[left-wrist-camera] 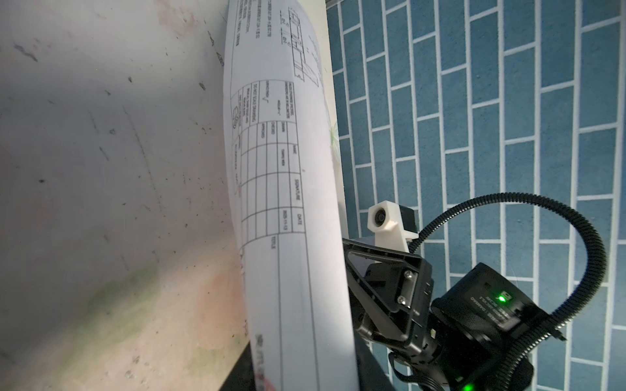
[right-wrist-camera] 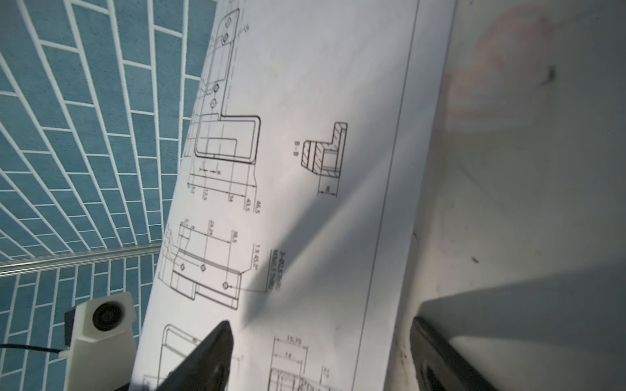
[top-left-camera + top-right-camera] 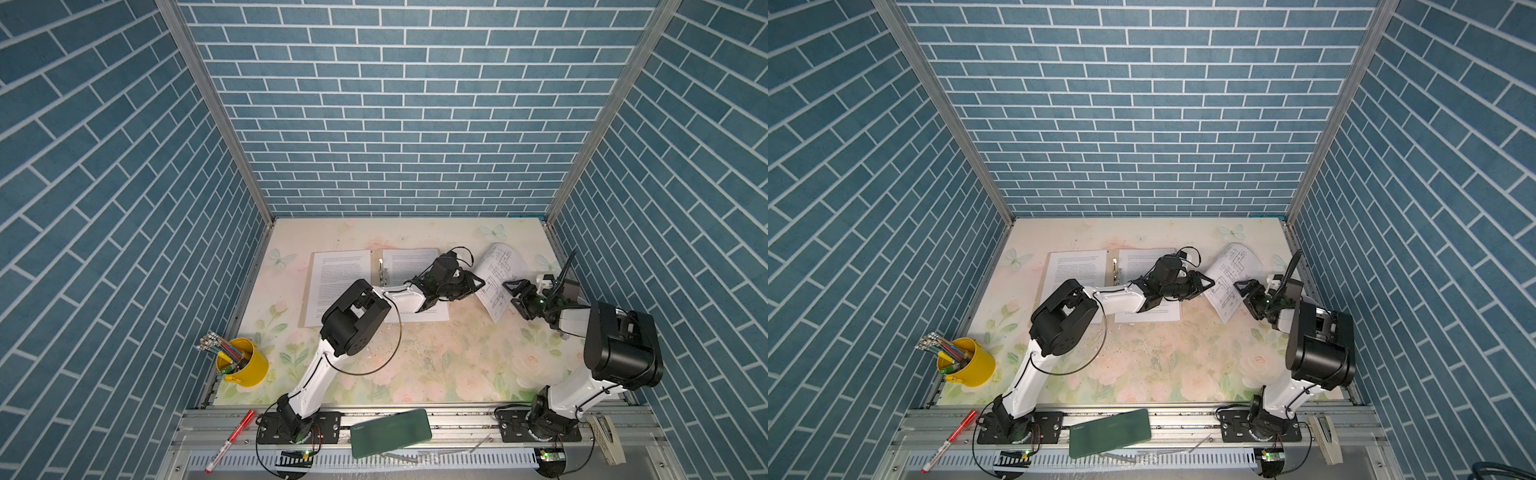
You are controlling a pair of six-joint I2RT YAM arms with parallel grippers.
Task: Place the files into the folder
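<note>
The left gripper [image 3: 481, 284] clamps the diagram sheet [image 3: 498, 259] at its 9 o'clock edge. The right gripper [image 3: 509, 292], at the sheet's 3 o'clock, has jaws apart.

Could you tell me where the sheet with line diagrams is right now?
In a top view the diagram sheet curls up right of the open folder, between the left gripper and the right gripper.

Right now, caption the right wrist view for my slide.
White paper sheet with black line diagrams, raised and curved, in front of the open right gripper.
</note>
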